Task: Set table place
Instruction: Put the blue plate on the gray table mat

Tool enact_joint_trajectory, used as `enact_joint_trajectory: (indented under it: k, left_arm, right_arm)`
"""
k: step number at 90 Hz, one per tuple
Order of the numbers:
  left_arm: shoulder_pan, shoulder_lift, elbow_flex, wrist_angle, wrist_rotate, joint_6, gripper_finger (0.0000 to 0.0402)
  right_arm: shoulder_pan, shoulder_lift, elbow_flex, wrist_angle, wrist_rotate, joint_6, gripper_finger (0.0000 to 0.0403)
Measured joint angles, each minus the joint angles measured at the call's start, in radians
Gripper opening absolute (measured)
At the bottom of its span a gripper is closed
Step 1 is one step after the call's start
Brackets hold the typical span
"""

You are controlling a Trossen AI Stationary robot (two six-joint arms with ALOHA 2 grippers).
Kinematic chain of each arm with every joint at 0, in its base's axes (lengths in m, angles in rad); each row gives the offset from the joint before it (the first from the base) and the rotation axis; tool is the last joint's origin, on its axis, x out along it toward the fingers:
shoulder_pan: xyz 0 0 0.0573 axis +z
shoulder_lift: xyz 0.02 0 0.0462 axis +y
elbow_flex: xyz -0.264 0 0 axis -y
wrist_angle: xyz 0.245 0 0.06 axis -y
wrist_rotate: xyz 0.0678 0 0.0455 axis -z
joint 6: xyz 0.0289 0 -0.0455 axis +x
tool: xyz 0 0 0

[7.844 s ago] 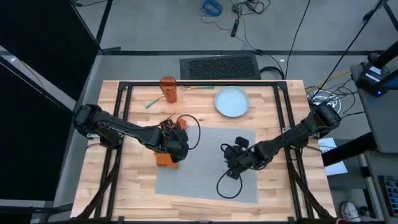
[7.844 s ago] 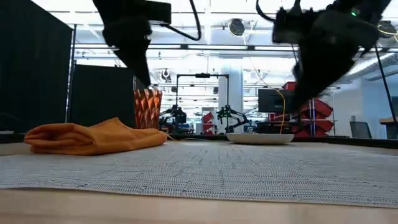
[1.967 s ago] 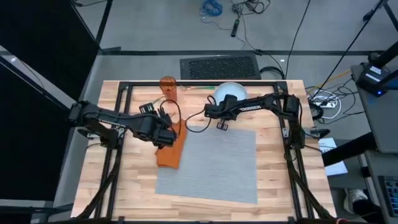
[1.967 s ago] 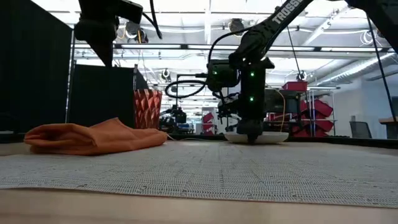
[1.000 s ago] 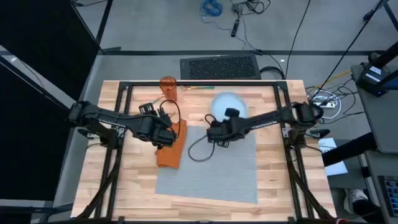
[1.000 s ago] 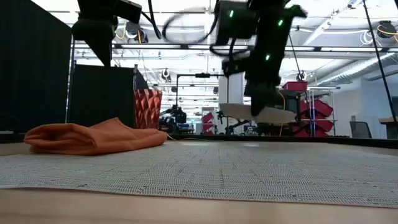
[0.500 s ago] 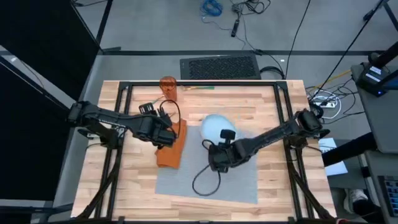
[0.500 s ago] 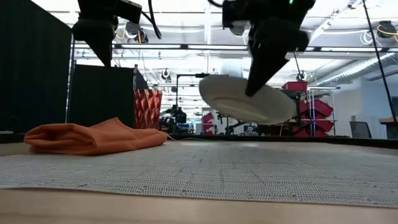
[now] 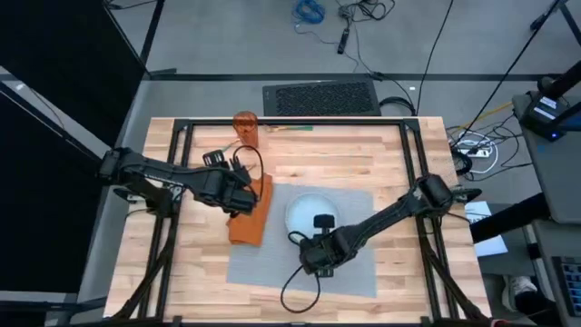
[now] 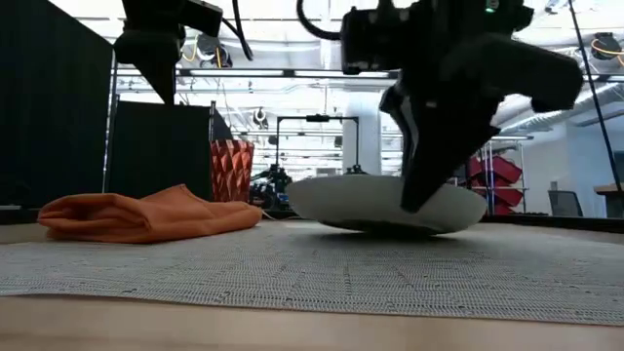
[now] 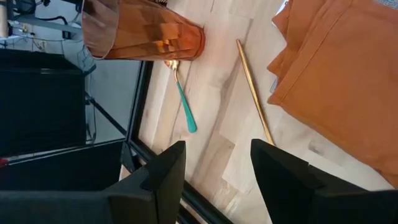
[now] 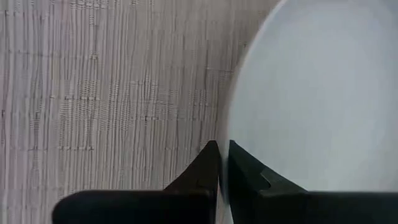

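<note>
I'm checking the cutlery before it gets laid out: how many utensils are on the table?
3, all on the table's far side near the orange cup: a gold one with a teal handle beside the cup, another with a green handle to the right of the cup, and a plain gold stick-like one next to the orange napkin. Others may be hidden.

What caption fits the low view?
Right gripper lowers the plate onto the grey placemat; orange napkin alongside.

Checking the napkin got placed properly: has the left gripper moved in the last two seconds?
No. The left gripper still hovers over the orange napkin, beside the placemat.
</note>
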Motion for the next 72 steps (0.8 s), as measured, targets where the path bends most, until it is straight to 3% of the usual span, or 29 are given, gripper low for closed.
enact_joint_trajectory:
  k: [28, 72]
  left_arm:
    - [-0.02, 0.0, 0.0, 0.0, 0.0, -0.002, 0.0169]
    - [-0.054, 0.0, 0.0, 0.006, 0.0, -0.05, 0.0169]
  right_arm:
    - [0.043, 0.104, 0.195, -0.103, -0.033, -0.045, 0.0]
    - [0.043, 0.116, 0.205, -0.089, -0.122, -0.004, 0.0]
